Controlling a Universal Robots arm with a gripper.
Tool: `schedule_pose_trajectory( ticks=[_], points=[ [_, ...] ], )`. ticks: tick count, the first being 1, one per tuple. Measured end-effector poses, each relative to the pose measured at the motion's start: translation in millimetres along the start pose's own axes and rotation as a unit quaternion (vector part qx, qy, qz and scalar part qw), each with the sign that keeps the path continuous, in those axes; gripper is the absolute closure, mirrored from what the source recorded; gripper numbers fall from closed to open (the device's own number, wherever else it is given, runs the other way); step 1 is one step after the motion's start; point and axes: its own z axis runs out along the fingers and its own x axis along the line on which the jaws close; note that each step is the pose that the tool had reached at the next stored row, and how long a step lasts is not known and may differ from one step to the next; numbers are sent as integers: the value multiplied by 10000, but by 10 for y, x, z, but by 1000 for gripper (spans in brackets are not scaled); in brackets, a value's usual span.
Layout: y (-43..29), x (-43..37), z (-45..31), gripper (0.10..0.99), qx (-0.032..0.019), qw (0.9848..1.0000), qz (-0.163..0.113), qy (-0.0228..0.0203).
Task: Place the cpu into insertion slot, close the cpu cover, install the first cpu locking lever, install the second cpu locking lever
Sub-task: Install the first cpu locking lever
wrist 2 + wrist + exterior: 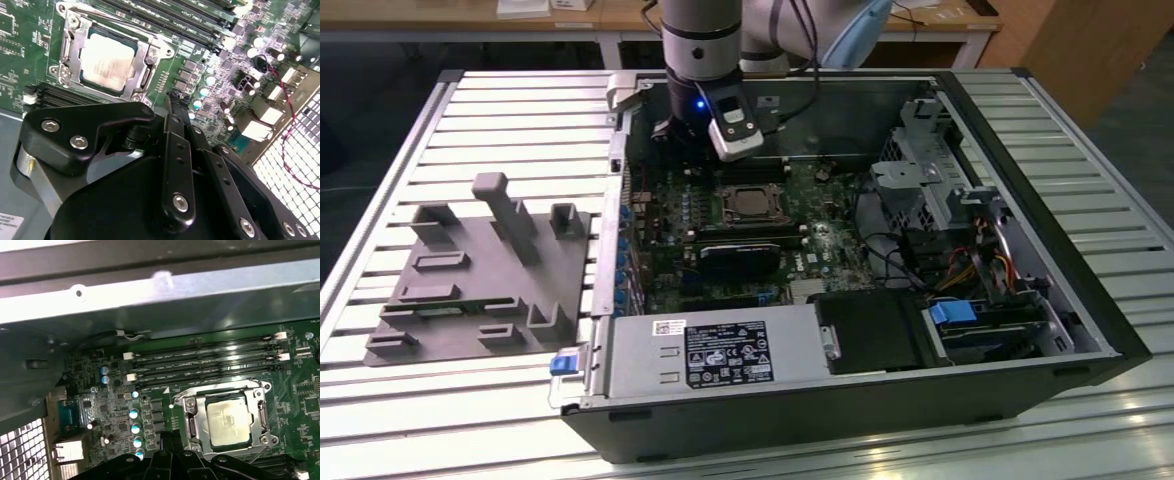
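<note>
Hovering clenched and empty, the black metal gripper (175,97) hangs over the green circuit board (20,30). The square silver-topped cpu (107,62) sits in the silver-rimmed insertion slot (131,46), at the gripper's five o'clock in the exterior view.

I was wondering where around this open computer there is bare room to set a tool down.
The slatted table is bare at the exterior view's right of the case and on the camera's side of the grey fixture. Inside it is crowded with cables.
</note>
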Motion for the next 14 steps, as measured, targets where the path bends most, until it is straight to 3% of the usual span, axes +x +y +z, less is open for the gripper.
schedule_pose_trajectory(
  ticks=[4,14],
  points=[
    [0,2,-22,980,0,10000,-1,-4],
    [5,0,-207,980,-17,10000,0,-7]
  ],
)
